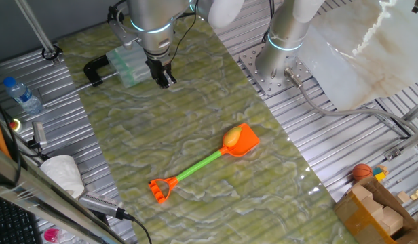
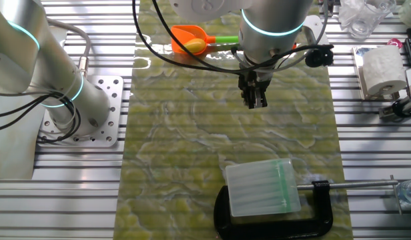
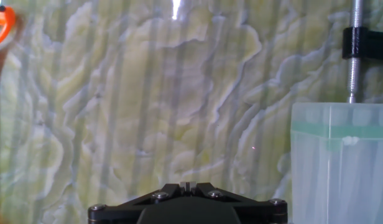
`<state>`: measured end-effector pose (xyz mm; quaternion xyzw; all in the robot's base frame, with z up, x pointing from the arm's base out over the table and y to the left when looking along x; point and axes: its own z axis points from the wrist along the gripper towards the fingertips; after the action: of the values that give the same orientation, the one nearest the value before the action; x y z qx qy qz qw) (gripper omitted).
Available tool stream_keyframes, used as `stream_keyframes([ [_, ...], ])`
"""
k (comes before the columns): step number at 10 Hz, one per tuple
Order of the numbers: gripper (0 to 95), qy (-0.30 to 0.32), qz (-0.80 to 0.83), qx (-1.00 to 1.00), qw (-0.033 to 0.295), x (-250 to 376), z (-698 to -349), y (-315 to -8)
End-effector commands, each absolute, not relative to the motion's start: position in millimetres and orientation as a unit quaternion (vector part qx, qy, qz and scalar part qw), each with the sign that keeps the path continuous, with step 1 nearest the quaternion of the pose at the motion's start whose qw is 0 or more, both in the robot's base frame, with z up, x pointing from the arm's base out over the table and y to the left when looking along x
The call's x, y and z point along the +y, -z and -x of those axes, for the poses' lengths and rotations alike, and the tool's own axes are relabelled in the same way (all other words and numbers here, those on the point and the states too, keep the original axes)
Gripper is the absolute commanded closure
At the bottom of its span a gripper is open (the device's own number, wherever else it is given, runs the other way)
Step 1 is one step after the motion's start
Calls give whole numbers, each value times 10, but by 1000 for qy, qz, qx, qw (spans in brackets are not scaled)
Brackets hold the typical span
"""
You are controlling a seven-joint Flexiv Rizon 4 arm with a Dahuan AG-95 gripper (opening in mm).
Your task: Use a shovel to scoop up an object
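Note:
The shovel (image 1: 241, 141) lies flat on the green marbled mat, its orange blade to the right, its green shaft running down-left to the orange D-shaped end (image 1: 161, 188). The object (image 1: 232, 137), a small yellow-orange lump, rests on the blade. The other fixed view shows the blade (image 2: 187, 35) at the mat's far edge with the object (image 2: 195, 46) on it. My gripper (image 1: 167, 80) hangs above the mat well away from the shovel, fingers together and holding nothing; it shows again in the other fixed view (image 2: 254, 100). In the hand view only the orange D-shaped end (image 3: 2, 25) shows, top left.
A clear plastic box (image 1: 127, 66) held by a black clamp (image 1: 96, 68) stands beside my gripper. A second arm's base (image 1: 282, 51) sits right of the mat. A water bottle (image 1: 23, 95), a small orange ball (image 1: 362, 171) and a box of wooden blocks (image 1: 373, 211) lie off the mat.

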<state>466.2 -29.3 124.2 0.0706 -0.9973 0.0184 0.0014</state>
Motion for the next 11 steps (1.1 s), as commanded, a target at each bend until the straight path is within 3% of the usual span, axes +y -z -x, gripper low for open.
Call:
stream_keyframes([
  [1, 950, -17, -69, -997, 0, -291, -4665, -1238],
  [11, 950, -17, -86, -996, 6, -305, -4653, -1230],
])
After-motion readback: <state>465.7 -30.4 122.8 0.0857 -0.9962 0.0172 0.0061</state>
